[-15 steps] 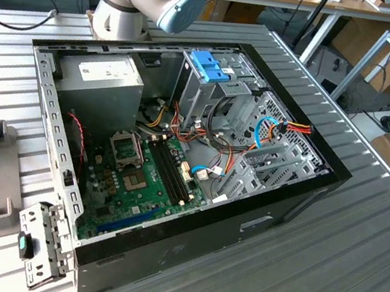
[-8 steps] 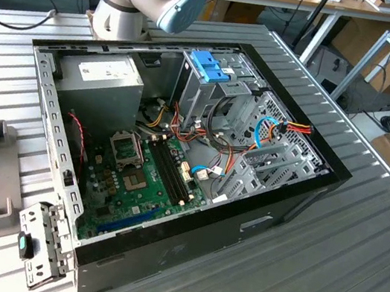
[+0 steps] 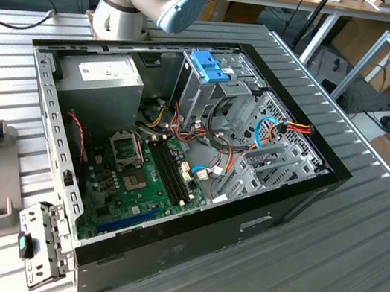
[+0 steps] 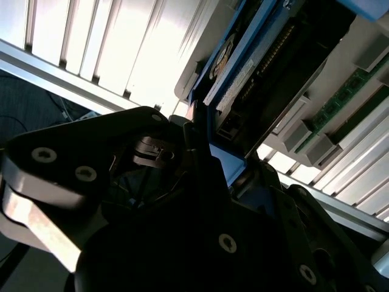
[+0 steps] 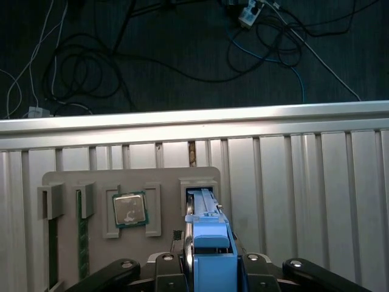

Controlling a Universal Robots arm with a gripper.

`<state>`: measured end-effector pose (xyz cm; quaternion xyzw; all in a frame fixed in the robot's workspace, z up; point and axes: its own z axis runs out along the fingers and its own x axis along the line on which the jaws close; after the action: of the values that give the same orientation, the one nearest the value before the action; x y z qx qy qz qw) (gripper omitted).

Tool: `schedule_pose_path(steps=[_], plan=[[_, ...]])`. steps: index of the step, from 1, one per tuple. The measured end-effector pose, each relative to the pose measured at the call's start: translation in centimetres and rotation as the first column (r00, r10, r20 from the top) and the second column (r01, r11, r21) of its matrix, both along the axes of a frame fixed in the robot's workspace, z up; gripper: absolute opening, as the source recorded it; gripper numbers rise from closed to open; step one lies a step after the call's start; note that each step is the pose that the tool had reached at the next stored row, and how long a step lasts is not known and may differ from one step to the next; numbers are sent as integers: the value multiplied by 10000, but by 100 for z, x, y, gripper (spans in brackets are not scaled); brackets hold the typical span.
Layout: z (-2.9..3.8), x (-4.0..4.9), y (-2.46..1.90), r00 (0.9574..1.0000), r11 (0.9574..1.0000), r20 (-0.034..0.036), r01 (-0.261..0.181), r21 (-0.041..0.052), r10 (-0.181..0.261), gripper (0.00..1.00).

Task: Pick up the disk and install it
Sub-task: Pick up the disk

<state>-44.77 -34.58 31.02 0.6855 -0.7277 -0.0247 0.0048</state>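
One step in hand: pick-up. Gripper (image 5: pixel 211 271) clenched on disk (image 5: pixel 209 234); disk stands edgewise in grey tray (image 5: pixel 164 176) slot beside CPU (image 5: pixel 129 210). Judgement: extraction calls for straight, untilted pull. Open computer case (image 3: pixel 185 246) centre of exterior view frame.

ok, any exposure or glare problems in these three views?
First wrist view: glare along the table edge, floor dark, the disk in the gripper evenly lit. Second wrist view: gripper underexposed, nearly black; table slats behind blown out. Exterior view: even light, sharp, computer case interior readable.

No legible text on anything
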Motion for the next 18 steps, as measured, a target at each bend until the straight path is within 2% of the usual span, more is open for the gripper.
schedule_pose_path(steps=[18], plan=[[86,0,0,10000,10000,1,0,1,0,37]])
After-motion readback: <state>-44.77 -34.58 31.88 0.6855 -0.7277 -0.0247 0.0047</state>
